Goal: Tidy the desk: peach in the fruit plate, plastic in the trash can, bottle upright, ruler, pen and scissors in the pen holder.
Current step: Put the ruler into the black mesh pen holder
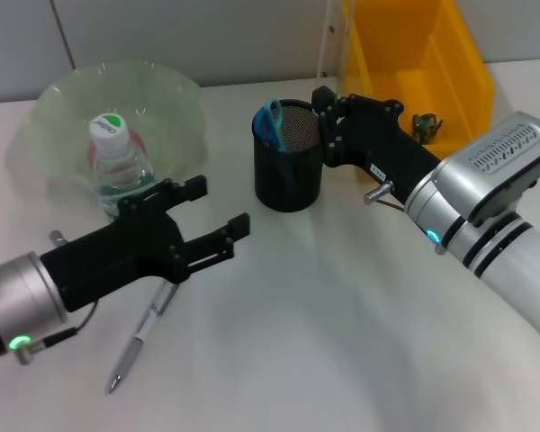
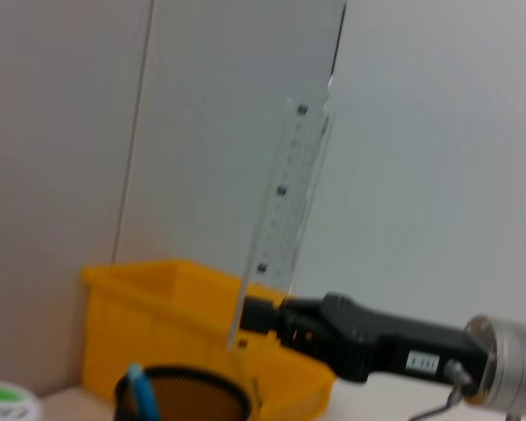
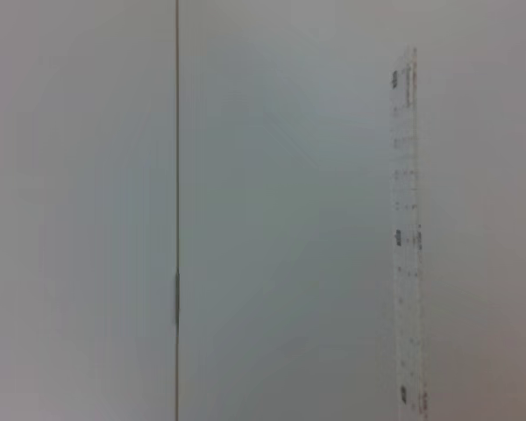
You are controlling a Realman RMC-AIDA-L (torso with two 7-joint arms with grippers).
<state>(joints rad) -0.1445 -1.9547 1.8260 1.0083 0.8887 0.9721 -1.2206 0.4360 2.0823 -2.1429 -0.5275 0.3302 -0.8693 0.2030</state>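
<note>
Ruler [image 2: 285, 219] step in hand: clear ruler upright, clamped in the right pincer [image 1: 327, 108], lower end just above the rim of the black mesh pen holder [image 1: 288, 171]. Scissors [image 1: 270, 123] already in it. Next, I'd say: lower straight, release only once the tip is inside. Left pincer [image 1: 218, 220] spread wide, empty, over the worktop [image 1: 342, 315] near the pen [image 1: 139, 337], likely next.
</note>
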